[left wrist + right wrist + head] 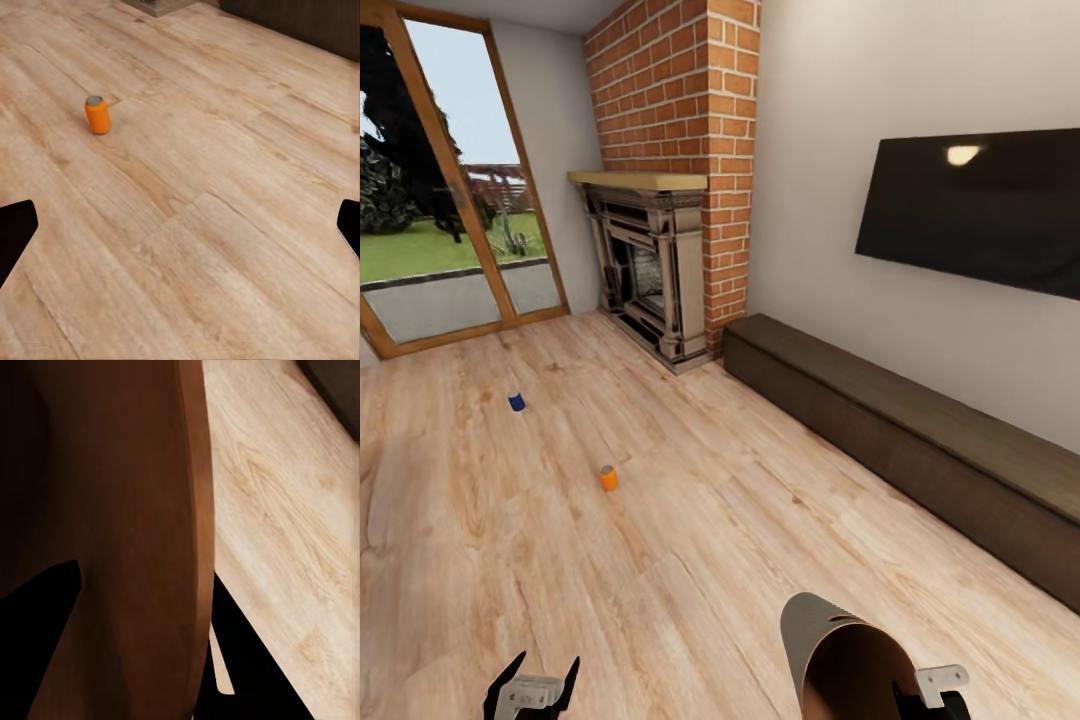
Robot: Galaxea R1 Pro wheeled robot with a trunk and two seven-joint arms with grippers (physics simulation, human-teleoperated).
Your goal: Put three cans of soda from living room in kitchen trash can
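Copper-brown lines the pale grey tash can (pixel 840 655), tilted.

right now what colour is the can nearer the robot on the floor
Orange, with a silver top. The can shows best in the left wrist view, standing upright on the wood floor.

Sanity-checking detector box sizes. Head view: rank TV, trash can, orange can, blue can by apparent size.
1. TV
2. trash can, cut off by the frame edge and close to the camera, so inflated
3. orange can
4. blue can; similar can type, just farther off, so the last two aren't a true ranking.
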